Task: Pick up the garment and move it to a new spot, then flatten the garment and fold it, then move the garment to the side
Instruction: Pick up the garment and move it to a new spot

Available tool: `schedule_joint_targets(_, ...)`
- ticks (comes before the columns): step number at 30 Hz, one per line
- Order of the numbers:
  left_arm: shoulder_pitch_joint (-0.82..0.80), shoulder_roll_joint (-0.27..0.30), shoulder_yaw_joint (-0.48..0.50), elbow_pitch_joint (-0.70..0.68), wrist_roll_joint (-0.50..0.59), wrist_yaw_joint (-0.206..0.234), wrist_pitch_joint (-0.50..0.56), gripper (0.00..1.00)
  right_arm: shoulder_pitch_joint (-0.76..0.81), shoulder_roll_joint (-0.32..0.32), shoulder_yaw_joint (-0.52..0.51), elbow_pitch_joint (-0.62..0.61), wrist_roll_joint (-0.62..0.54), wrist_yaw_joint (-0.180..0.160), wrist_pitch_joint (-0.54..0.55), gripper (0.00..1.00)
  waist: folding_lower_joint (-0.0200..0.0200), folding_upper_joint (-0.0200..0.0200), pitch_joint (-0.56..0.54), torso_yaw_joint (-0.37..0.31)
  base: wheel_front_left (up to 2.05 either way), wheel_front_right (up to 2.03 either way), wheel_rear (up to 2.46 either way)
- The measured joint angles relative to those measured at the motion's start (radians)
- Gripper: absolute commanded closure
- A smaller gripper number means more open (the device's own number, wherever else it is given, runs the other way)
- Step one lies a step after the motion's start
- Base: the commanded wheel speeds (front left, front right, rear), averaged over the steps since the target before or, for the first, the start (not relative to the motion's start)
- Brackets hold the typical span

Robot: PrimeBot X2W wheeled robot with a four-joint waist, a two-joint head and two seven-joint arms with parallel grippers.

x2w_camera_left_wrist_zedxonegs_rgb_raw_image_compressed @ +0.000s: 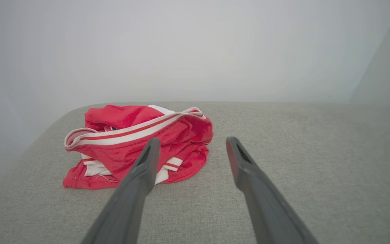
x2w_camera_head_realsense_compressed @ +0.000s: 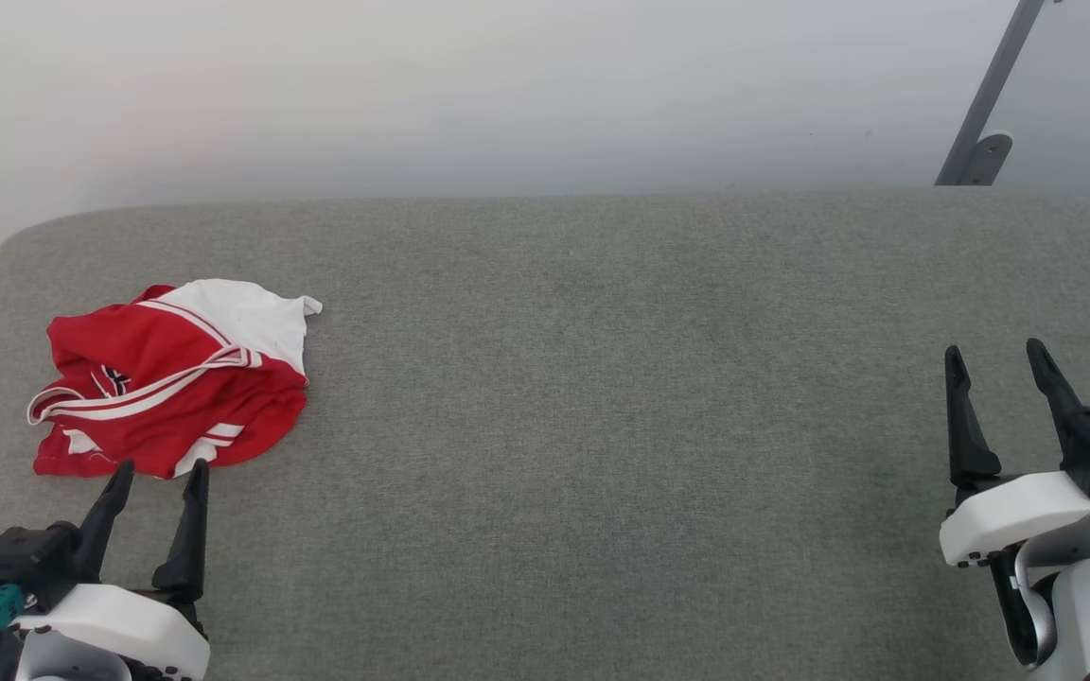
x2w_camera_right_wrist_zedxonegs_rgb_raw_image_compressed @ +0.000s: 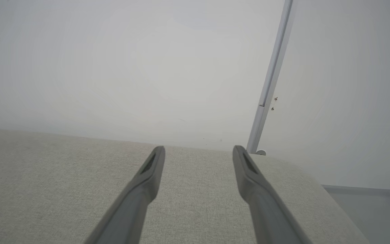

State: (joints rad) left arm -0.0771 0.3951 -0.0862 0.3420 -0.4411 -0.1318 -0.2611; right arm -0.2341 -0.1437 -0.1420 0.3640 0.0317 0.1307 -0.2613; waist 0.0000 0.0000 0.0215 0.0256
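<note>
Left tool (x2w_camera_head_realsense_compressed: 162, 468) splayed, seemingly just shy of crumpled garment (x2w_camera_head_realsense_compressed: 176, 397)

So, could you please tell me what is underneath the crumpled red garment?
The garment lies bunched on the grey fabric surface, which shows all around it. Anything directly beneath its folds is covered, so I cannot tell.

Garment (x2w_camera_head_realsense_compressed: 171, 378): red jersey w/ white sleeves, red-white striped trim, bit of black lettering showing. Crumpled in a heap, unfolded. Lies at far-left of grey worktop (x2w_camera_head_realsense_compressed: 602, 378), near its rounded corner.
</note>
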Motion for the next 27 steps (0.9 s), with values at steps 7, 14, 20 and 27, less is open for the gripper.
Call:
schedule_joint_targets(7, -0.016, -0.010, -0.006, 0.010, -0.014, 0.000, 0.000, 0.00, 0.008, 0.010, 0.000, 0.002, 0.013, 0.000, 0.000, 0.00, 0.0000, 0.0000, -0.003, 0.033, 0.00, 0.00, 0.00)
schedule_joint_targets(14, -0.006, -0.035, 0.017, 0.023, 0.007, 0.000, 0.000, 0.00, 0.014, 0.032, 0.053, 0.037, 0.057, 0.000, 0.000, 0.00, 0.0000, 0.0000, -0.012, 0.124, 0.00, 0.00, 0.00)
schedule_joint_targets(20, 0.018, -0.069, 0.054, 0.025, 0.034, 0.000, 0.000, 0.00, 0.004, 0.042, 0.128, 0.074, 0.086, 0.000, 0.000, 0.00, 0.0000, 0.0000, -0.020, 0.243, 0.00, 0.00, 0.00)
schedule_joint_targets(27, 0.051, -0.113, 0.119, 0.030, 0.060, 0.000, 0.000, 0.00, -0.019, 0.059, 0.202, 0.113, 0.137, 0.000, 0.000, 0.00, 0.0000, 0.0000, -0.034, 0.399, 0.00, 0.00, 0.00)
